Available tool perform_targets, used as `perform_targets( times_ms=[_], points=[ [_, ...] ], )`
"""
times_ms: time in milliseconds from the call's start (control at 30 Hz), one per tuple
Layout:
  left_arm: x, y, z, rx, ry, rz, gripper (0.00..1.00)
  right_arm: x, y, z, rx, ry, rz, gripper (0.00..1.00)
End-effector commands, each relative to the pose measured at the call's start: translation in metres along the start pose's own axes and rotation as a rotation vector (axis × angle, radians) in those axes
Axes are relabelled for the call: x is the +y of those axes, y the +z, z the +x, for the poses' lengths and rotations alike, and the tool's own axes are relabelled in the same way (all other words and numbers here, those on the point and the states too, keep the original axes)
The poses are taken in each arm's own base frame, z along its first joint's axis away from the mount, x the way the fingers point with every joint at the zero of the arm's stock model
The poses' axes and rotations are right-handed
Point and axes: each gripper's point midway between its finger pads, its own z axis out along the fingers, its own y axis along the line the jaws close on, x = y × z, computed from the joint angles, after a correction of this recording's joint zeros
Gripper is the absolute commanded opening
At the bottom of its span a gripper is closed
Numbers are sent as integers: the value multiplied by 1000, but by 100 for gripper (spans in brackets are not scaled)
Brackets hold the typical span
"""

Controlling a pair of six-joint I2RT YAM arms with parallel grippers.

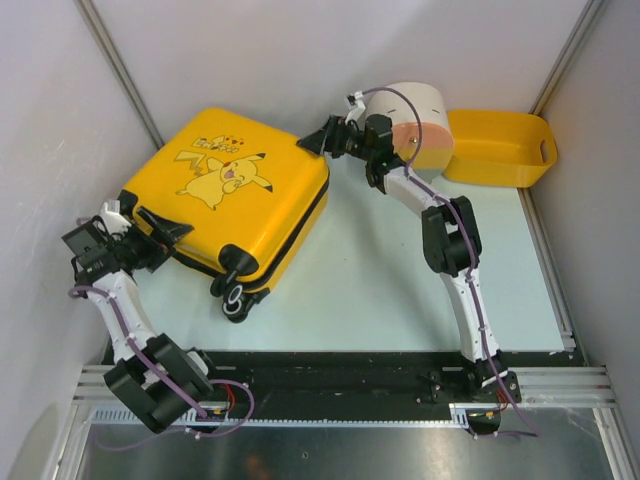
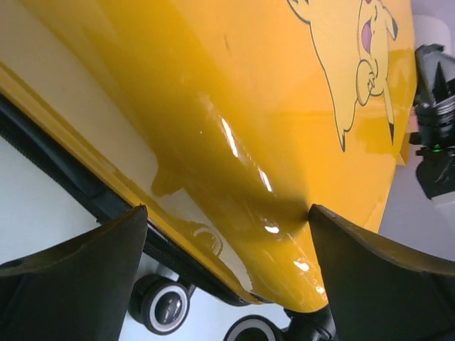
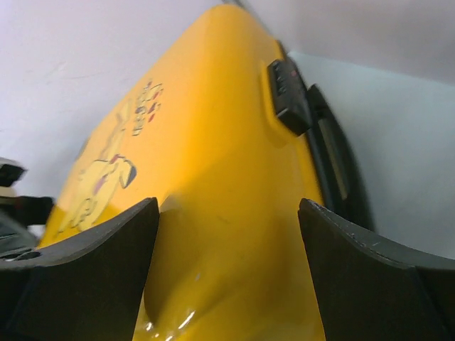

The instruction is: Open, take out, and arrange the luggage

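Left gripper (image 1: pixel 160 228) (image 2: pixel 227 213), jaws wide, straddles the Pikachu suitcase (image 1: pixel 225 190) (image 2: pixel 234 106) (image 3: pixel 220 177) at its 8 o'clock corner. Right gripper (image 1: pixel 315 140) (image 3: pixel 227 206), also wide, at 2 o'clock corner. Suitcase flat, long axis 7–1 o'clock, wheels (image 1: pixel 235 295) toward 7.

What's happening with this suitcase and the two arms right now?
Two robot arms are working on a closed yellow Pikachu suitcase lying flat on the table. The left pincer stands open around the corner by the wheels. The right pincer, also open, straddles the opposite corner near the black lock. Nothing is opened yet. A yellow basket and a round box sit behind.
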Motion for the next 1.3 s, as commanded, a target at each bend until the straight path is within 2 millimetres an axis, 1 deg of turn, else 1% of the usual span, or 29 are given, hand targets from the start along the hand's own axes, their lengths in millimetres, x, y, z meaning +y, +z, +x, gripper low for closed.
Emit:
perform_targets(
  times_ms=[0,100,167,200,233,267,300,333,367,400,433,467,533,567,600,667,733,800,833,900,933,967,1000,1033,1067,1100,1167,1200,1267],
  points=[
    [-2,11,-27,-77,38,68,100,48,-17,95,296,245,-209,84],
    [-7,20,-36,-79,51,107,100,72,-32,113,356,304,-252,83],
    [-16,29,-38,-58,82,134,100,89,-42,120,377,306,-281,80],
    [-13,36,-40,-45,81,127,99,96,-53,126,392,319,-274,78],
    [-20,43,-36,-23,102,141,99,100,-59,130,402,320,-273,77],
    [-27,47,-43,-27,130,150,98,105,-65,134,415,321,-276,76],
    [-27,55,-43,-11,132,152,98,111,-78,137,423,297,-272,75],
    [-34,63,-43,3,154,163,97,113,-83,140,433,285,-262,75],
    [-45,66,-50,-1,188,180,97,113,-93,149,473,309,-223,75],
    [-43,76,-53,14,191,176,96,117,-101,155,495,293,-214,75],
    [-49,84,-53,24,213,179,95,125,-116,162,512,245,-216,75],
    [-53,93,-66,17,240,182,95,127,-127,173,552,252,-191,75],
    [-58,106,-75,21,266,184,95,148,-149,191,596,175,-223,75],
    [-58,116,-85,22,280,182,95,154,-158,202,634,174,-212,76],
    [-57,120,-89,20,289,181,94,171,-165,217,674,150,-243,76],
    [-55,133,-95,26,302,174,94,187,-178,233,718,72,-274,76],
    [-57,141,-95,37,320,181,94,215,-182,252,762,24,-343,76],
    [-62,143,-100,28,343,187,95,237,-186,254,769,-3,-400,76],
    [-66,143,-101,25,357,194,95,250,-195,261,809,10,-432,76],
    [-75,137,-108,1,399,201,96,266,-206,254,804,-57,-484,77],
    [-77,136,-109,0,412,205,96,268,-216,256,835,-60,-489,78],
    [-76,135,-107,6,421,203,96,268,-220,253,830,-89,-490,79],
    [-75,135,-103,16,418,205,96,268,-224,242,801,-147,-500,80],
    [-73,136,-99,31,413,208,96,260,-226,238,799,-153,-465,80],
    [-67,140,-90,59,397,205,96,246,-227,224,771,-151,-418,80],
    [-65,142,-84,79,394,217,96,239,-228,215,741,-218,-418,80],
    [-61,151,-65,138,388,236,95,206,-235,204,739,-281,-314,80],
    [-63,154,-57,162,392,252,92,195,-239,200,732,-343,-302,79],
    [-73,162,-33,229,412,305,91,176,-251,196,751,-365,-255,78]
  ],
)
